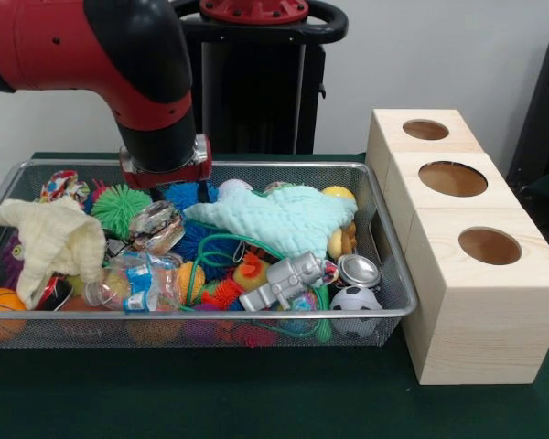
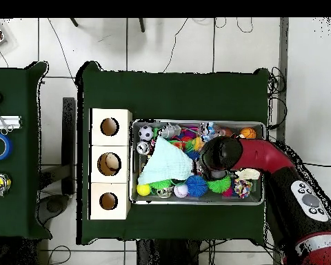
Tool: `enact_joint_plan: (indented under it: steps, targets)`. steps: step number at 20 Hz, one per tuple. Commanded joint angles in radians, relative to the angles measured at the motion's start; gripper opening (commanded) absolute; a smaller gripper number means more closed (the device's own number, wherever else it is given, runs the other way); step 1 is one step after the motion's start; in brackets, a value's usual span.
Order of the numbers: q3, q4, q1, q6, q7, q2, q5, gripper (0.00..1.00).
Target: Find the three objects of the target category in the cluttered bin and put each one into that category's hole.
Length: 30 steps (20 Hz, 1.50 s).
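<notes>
Bin (image 1: pixel 384 240) brims with toys under a mint cloth (image 1: pixel 279 218); three holes top the wooden box (image 1: pixel 476 302); gripper (image 1: pixel 165 172) state unclear.

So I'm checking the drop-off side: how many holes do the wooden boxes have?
3, one atop each wooden box beside the bin: near hole, middle hole, far hole. None looks hidden.

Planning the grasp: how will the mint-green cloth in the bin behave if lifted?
The mint-green cloth drapes over the toys, so it is probably floppy and light. Pinched at one spot, it would likely hang and might drag the green cord beneath.
</notes>
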Motion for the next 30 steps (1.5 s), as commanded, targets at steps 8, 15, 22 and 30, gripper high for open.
enact_joint_plan:
  steps: [8, 15, 22, 30]
  targets:
    - [0.008, -0.280, 0.027, 0.143, -0.045, -0.016, 0.000, 1.00]
    - [0.005, -0.300, 0.063, 0.248, -0.031, -0.047, 0.024, 1.00]
    - [-0.013, -0.287, 0.108, 0.283, 0.003, -0.078, 0.050, 1.00]
    - [-0.039, -0.318, 0.163, 0.390, 0.011, -0.127, 0.066, 1.00]
